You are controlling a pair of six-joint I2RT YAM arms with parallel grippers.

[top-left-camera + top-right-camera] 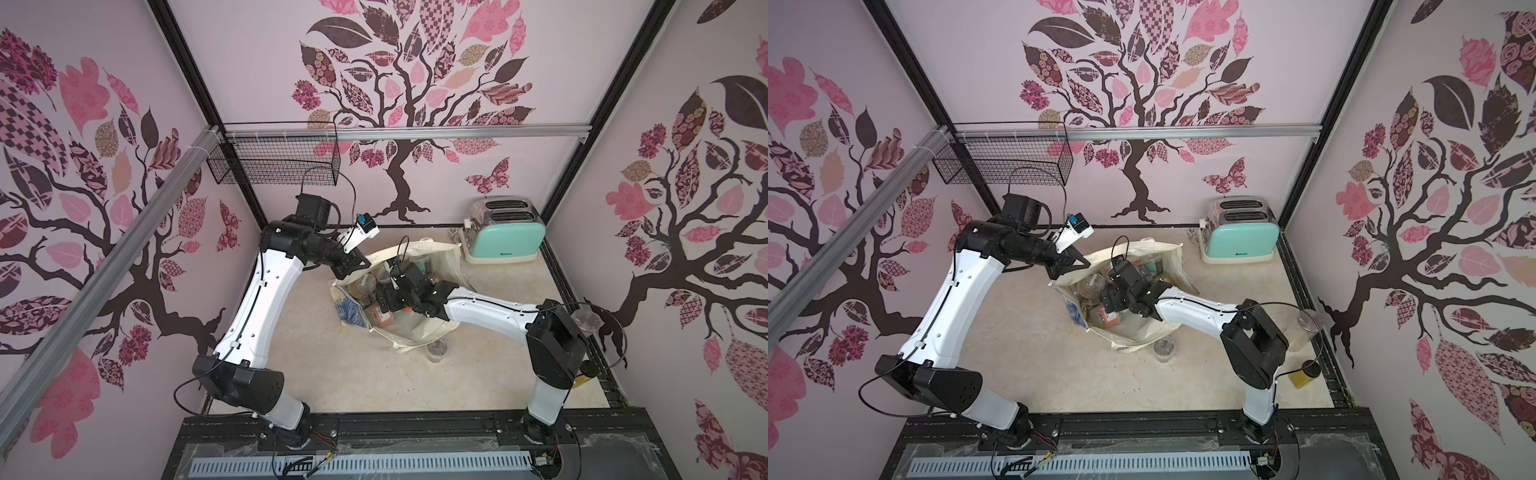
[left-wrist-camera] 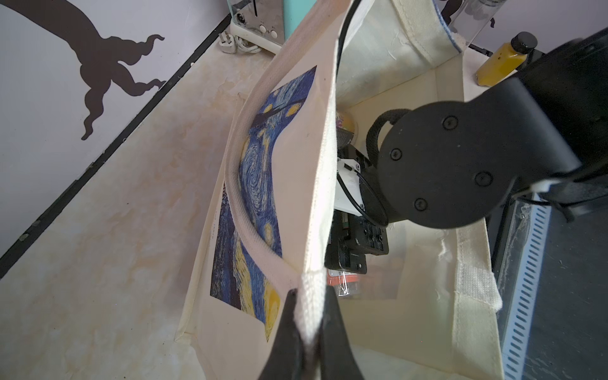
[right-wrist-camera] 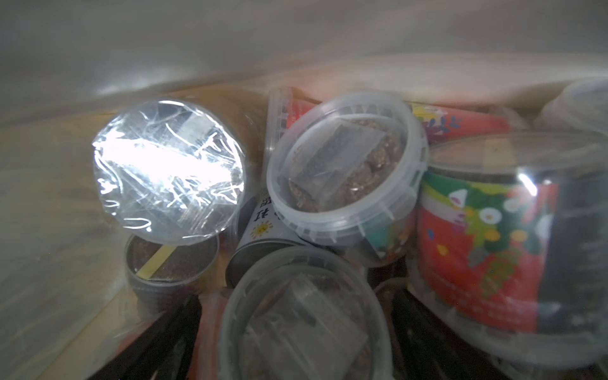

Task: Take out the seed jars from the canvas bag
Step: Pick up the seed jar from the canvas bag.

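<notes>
A: From above first. Where does everything sit?

B: In both top views the canvas bag (image 1: 415, 338) stands mid-tabletop (image 1: 332, 386), mouth open upward, with the seed jars (image 1: 367, 284) heaped inside. One loose jar (image 1: 437, 348) stands outside, just beside the bag's near wall. The left gripper (image 1: 360, 263) is at the rim on the left side. The right gripper (image 1: 383, 309) is down inside the mouth.

A: And the left wrist view?

B: The left gripper is pinched tight on the webbing (image 2: 308, 283) at the rim, holding that wall up. That's my first worry, because it's a thin bite on soft cloth. If it slides off, the wall would likely flop onto the right arm and cover the jars.

A: Right wrist view?

B: It's blurred, but the jaws stand wide apart with the nearest jar (image 3: 296, 312) between them. I can't see either jaw touching it. A tilted jar (image 3: 342, 164) and a red-labelled jar (image 3: 487, 246) crowd in right beside it.

A: So closing is the risky part.

B: I'd say so. A jaw could catch a neighbour's rim instead, or the smooth plastic could squirt out of a shallow hold. Lifting through that heap might also drag the cloth along.
</notes>
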